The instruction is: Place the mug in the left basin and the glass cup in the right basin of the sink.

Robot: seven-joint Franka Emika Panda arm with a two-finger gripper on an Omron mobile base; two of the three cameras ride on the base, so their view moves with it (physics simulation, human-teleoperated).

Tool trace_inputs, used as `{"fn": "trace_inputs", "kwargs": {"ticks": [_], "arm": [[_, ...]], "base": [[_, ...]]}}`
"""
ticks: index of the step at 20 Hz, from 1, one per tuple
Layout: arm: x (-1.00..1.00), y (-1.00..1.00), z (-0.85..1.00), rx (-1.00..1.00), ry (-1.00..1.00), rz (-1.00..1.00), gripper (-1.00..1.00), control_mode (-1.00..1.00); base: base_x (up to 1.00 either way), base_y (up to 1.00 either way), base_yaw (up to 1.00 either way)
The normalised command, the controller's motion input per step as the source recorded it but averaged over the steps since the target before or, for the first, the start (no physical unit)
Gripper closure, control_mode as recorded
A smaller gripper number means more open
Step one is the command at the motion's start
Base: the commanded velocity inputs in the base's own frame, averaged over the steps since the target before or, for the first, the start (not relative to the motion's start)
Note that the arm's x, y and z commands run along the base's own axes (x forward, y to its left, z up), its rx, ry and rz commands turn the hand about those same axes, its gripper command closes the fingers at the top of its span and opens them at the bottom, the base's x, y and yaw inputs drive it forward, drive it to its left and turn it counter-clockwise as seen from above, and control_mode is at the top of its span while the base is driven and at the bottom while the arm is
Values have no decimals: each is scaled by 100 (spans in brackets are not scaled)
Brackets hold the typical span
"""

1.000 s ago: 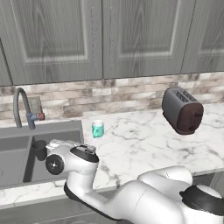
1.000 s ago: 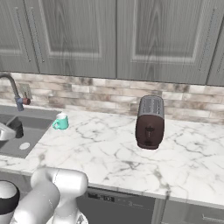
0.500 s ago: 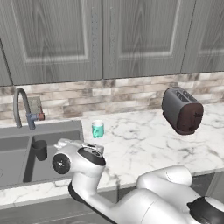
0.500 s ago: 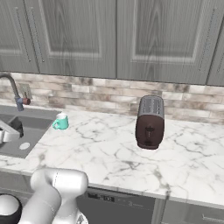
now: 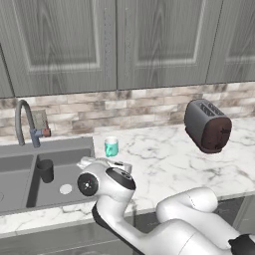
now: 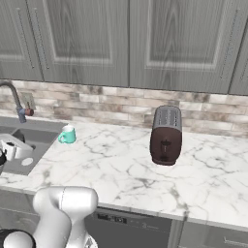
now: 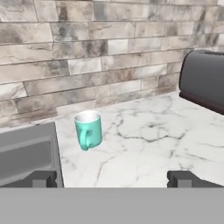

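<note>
The end effector (image 7: 112,178) stands wide open and holds nothing: in the hand view its two dark, blocky fingertips (image 7: 43,178) rise far apart, with bare marble between them. From the left base view it is tucked behind the arm's white wrist, low over the front of the surface (image 5: 164,164) just right of the sink (image 5: 20,199). Straight ahead of it and slightly toward its left fingertip stands the mug (image 7: 89,130), upright and apart from the fingers: a small smooth teal cylinder with a pale rim and a looped handle turned toward the camera, resting on the surface close to the sink's right edge. The surface is glossy white marble threaded with grey veins. To the left of the end effector the sink drops away as a matte grey metal rectangle split by a ridge; in its right basin the cup (image 5: 45,171) stands upright, a dark, handleless tumbler narrowing toward its base, near a round pale drain (image 5: 65,189). Behind the sink a slim grey faucet (image 5: 23,122) curves up and over. Far off to the right of the end effector sits the toaster (image 5: 207,125), a rounded, boxy dark grey shell with a brown end panel and slots on top, well apart from the mug. Beyond everything runs a backsplash (image 7: 87,57) of rough brick-shaped stone tiles in mottled grey and tan, and above it hang grey wood-grain cabinets (image 5: 114,45) with recessed panels.
</note>
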Motion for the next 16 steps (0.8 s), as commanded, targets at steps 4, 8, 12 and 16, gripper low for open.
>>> {"fn": "trace_inputs", "kwargs": {"ticks": [4,8,12,16], "arm": [[0,-19,-6,-8,0,0,-100,-100],[2,-3,-11,-10,0,0,-100,-100],[16,-4,-14,-10,0,0,-100,-100],[22,-12,-3,-7,0,-1,-100,-100]], "base": [[0,0,0],[0,0,0],[0,0,0],[0,0,0]]}}
